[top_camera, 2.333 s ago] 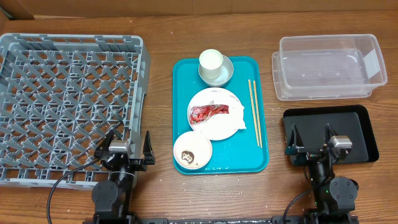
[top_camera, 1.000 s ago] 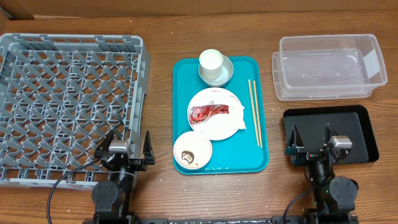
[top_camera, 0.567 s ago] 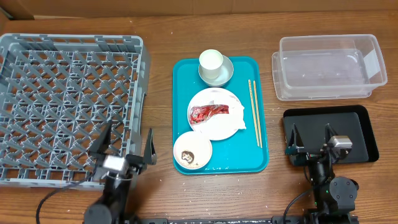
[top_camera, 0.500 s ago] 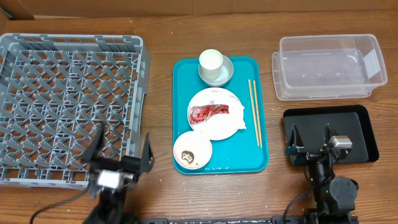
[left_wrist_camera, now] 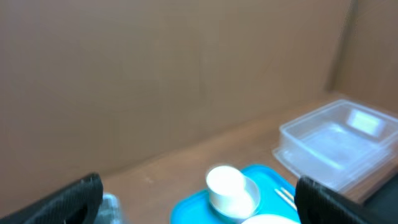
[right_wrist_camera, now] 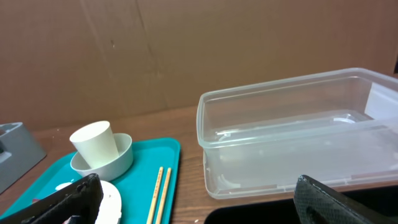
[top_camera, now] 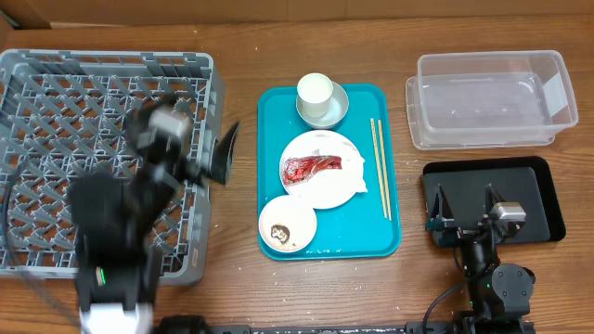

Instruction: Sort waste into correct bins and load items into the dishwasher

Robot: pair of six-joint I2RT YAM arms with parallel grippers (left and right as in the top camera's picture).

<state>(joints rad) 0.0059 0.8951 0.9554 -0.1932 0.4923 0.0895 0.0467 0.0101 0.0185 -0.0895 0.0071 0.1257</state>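
On the teal tray [top_camera: 360, 227] lie a white plate [top_camera: 325, 190] with a red wrapper [top_camera: 311, 168] and a white napkin [top_camera: 352, 163], a bowl with food scraps [top_camera: 287, 224], a cup [top_camera: 315, 91] standing in a second bowl [top_camera: 336, 109], and chopsticks [top_camera: 380, 167]. My left gripper [top_camera: 186, 139], blurred, hangs open and holding nothing over the right side of the grey rack [top_camera: 65, 102]; its view shows the cup [left_wrist_camera: 225, 183] ahead. My right gripper [top_camera: 462, 204] stands open, holding nothing, at the black tray's [top_camera: 529, 190] left end. The clear tub [top_camera: 492, 97] sits behind it.
A brown cardboard wall runs along the table's far edge. In the right wrist view the clear tub [right_wrist_camera: 298, 137] is straight ahead, with the chopsticks [right_wrist_camera: 158, 193] and the cup [right_wrist_camera: 96, 140] to the left. Bare wood separates rack, teal tray and bins.
My left arm has lifted off the table's front edge and swung up and back over the rack's right side, still open. The right arm and all objects have stayed put.
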